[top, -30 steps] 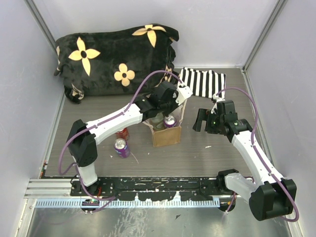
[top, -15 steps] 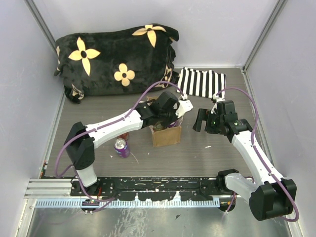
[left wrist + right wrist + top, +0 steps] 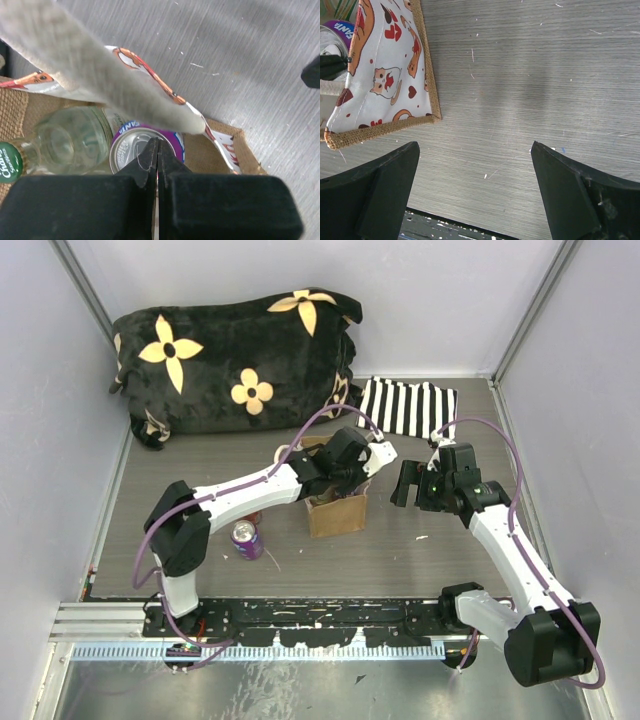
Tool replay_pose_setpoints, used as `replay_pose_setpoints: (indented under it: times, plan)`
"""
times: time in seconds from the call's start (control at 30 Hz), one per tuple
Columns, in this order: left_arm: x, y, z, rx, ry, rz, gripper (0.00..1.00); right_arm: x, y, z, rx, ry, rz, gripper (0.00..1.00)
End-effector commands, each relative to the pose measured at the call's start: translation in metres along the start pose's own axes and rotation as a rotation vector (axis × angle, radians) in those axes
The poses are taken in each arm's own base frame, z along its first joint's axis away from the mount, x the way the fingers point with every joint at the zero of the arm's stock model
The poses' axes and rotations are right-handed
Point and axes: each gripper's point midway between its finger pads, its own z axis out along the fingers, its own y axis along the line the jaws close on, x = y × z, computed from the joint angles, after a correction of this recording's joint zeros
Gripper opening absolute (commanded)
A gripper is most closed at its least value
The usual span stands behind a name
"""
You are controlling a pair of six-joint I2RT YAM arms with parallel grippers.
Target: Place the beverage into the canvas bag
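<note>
When set against the view one second back, shows the left arm (image 3: 250, 490) slid further rightward and lower over the canvas bag (image 3: 337, 515), now hiding from the top camera the bag mouth and the can lid bare back then. Finds, through the left wrist camera, the left end effector (image 3: 157, 155) clenched finger against finger with nothing between, tips hanging just over the lid of the purple soda can (image 3: 127, 150). Places that can upright inside the bag, just beside a clear glass bottle (image 3: 70, 140) with a green cap (image 3: 9, 162), under a cream handle (image 3: 90, 75) crossing the bag mouth. Reads as beverage already delivered and let go; perhaps a downward nudge to seat it, though cannot tell any contact with the lid. Leaves the right end effector (image 3: 474, 170) spread wide and holding nothing, over the table (image 3: 420, 550) just right of the bag, unmoved over that second. Leaves also a second purple can (image 3: 245, 538) standing on the table left of the bag. Calls next, by judgement, for a straight lift clear of the handle, lest a snag tip the bag.
</note>
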Motion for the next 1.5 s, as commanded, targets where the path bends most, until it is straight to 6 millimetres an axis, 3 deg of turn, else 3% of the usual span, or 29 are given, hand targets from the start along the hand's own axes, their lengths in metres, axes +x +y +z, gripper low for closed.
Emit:
replay_pose_setpoints:
  times: [0.0,0.27,0.6,0.67,0.77,0.87,1.1,1.3,1.37,1.47]
  plan:
    - [0.029,0.015,0.021,-0.067,0.073,-0.009,0.05,-0.008,-0.001,0.003,-0.003,-0.027,-0.016,1.0]
    - [0.045,0.037,0.025,-0.144,0.101,-0.011,0.06,-0.01,0.002,0.005,-0.013,-0.023,-0.011,1.0]
    - [0.058,0.04,0.031,-0.152,0.117,-0.014,0.08,-0.013,0.003,0.004,-0.015,-0.027,-0.009,1.0]
    - [0.05,0.039,0.028,-0.146,0.096,-0.022,0.16,-0.012,0.003,0.005,-0.014,-0.025,-0.007,1.0]
    - [0.033,0.037,0.018,-0.13,0.051,-0.032,0.39,-0.011,0.003,0.006,-0.016,-0.02,-0.002,1.0]
    - [0.011,0.032,0.006,-0.112,-0.005,-0.035,0.54,-0.01,0.004,0.007,-0.024,-0.02,0.004,1.0]
    - [-0.033,0.022,-0.024,-0.082,-0.119,-0.081,0.72,-0.011,0.006,0.006,-0.031,-0.026,0.007,1.0]
    - [-0.088,0.044,-0.086,-0.13,-0.285,-0.103,0.88,-0.014,0.008,0.005,-0.037,-0.031,0.013,1.0]
    - [-0.094,0.052,-0.108,-0.145,-0.32,-0.11,0.93,-0.015,0.009,0.005,-0.04,-0.032,0.016,1.0]
    - [-0.088,0.072,-0.135,-0.175,-0.332,-0.15,0.96,-0.016,0.01,0.005,-0.045,-0.033,0.019,1.0]
